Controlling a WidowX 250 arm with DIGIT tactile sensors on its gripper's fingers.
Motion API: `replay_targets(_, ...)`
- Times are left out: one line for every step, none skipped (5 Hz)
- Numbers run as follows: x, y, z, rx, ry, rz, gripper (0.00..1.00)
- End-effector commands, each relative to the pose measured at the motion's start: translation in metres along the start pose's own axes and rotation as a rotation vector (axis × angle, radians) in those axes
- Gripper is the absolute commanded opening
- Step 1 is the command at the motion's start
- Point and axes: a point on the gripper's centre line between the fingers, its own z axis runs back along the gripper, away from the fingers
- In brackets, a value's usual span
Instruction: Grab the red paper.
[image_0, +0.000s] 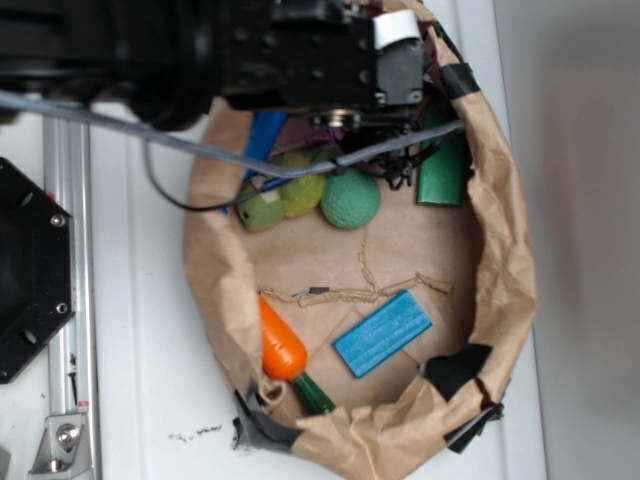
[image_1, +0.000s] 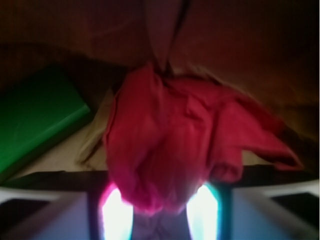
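Grasp stage — I am reading this as the closing-in step, not yet a confirmed hold. In the wrist view the red paper (image_1: 175, 150) is filling the middle of the frame, its lower lump sitting down between the two bright fingertips (image_1: 116, 212). The gripper (image_1: 160, 215) is standing open wide enough to take that lump, one pad on each side; whether the pads are actually touching the paper I cannot tell, as the view is blurred and the tips are glaring.

From the exterior camera the arm is hanging over the far end of the brown paper bag (image_0: 505, 290), and the gripper (image_0: 350, 125) is hiding the red paper completely — I am seeing none of it there. So the wad is lying inside the bag at that far end, close against the bag wall, with the green block (image_1: 35, 115) just beside it on one side. The blue block (image_0: 382, 333) and the carrot (image_0: 281, 345) are lying well apart from the work.

Next move, as I am judging it: closing the jaws squarely on the lump, then lifting straight up. Watching for the bag wall or the green block getting pinched along with it.
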Motion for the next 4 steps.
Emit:
replay_targets(-0.016, -0.027, 0.123, -0.274, 0.045, -0.203, 0.00)
replay_targets(-0.015, -0.012, 0.127, -0.353, 0.142, -0.327, 0.00)
replay_targets(-0.005, -0.010, 0.107, -0.271, 0.122, -0.318, 0.00)
replay_targets(0.001, -0.009, 0.094, -0.212, 0.106, -0.310, 0.00)
